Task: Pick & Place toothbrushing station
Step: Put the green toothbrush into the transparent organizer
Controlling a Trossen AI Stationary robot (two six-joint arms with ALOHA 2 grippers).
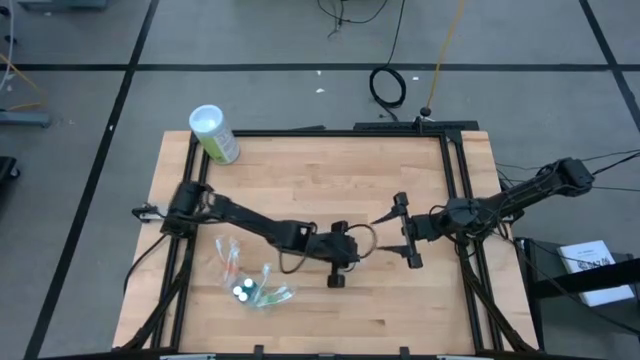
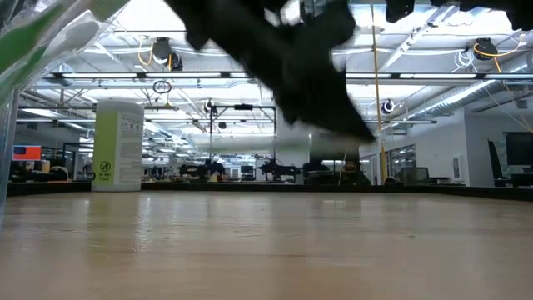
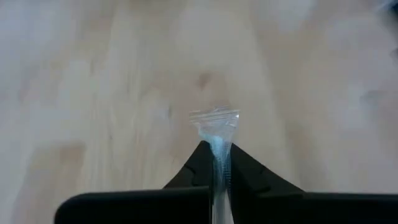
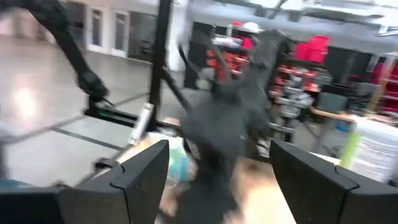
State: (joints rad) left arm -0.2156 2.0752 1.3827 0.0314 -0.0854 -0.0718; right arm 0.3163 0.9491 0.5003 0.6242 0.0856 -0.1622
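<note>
Toothbrushes (image 1: pixel 232 258), perhaps three, beside two white-capped tubes (image 1: pixel 243 292).

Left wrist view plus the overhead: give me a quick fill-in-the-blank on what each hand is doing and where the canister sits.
1. The left hand is ____ on a thin clear plastic wrapper.
2. The right hand has its fingers ____ and holds nothing.
3. The green canister with the white lid stands near the table's far ____ corner in the overhead view.
4. The toothbrush pile lies on the ____ arm's side.

Missing words: shut; open; left; left
</note>
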